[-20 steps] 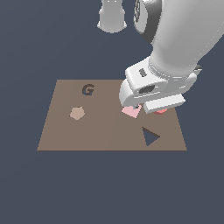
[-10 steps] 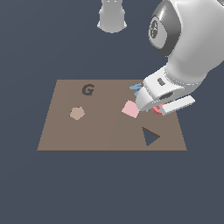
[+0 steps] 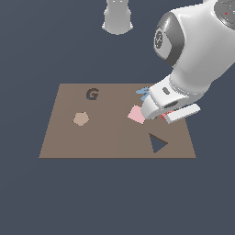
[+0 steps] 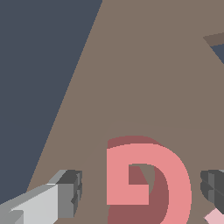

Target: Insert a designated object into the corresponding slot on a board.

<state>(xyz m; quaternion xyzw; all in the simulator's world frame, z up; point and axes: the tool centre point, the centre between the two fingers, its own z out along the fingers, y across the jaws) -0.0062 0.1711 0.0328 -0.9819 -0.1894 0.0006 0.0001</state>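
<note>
I had the gripper (image 4: 140,192) low over the board (image 3: 110,137) near its edge on the exterior view's right, fingers (image 4: 65,192) spread wide on either side of the red G (image 4: 144,179), neither pad touching it. The G lay flat on the board, mostly hidden under the hand in the exterior view, just beside the pink square (image 3: 136,114) and the blue N (image 3: 144,93). The slot (image 3: 92,94) sat well apart, toward the far left, and the dark triangle (image 3: 158,143) lay near the hand.

Coral-red G (image 4: 148,183) flat on brown board (image 3: 110,137); dark G slot (image 3: 92,94) apart
</note>
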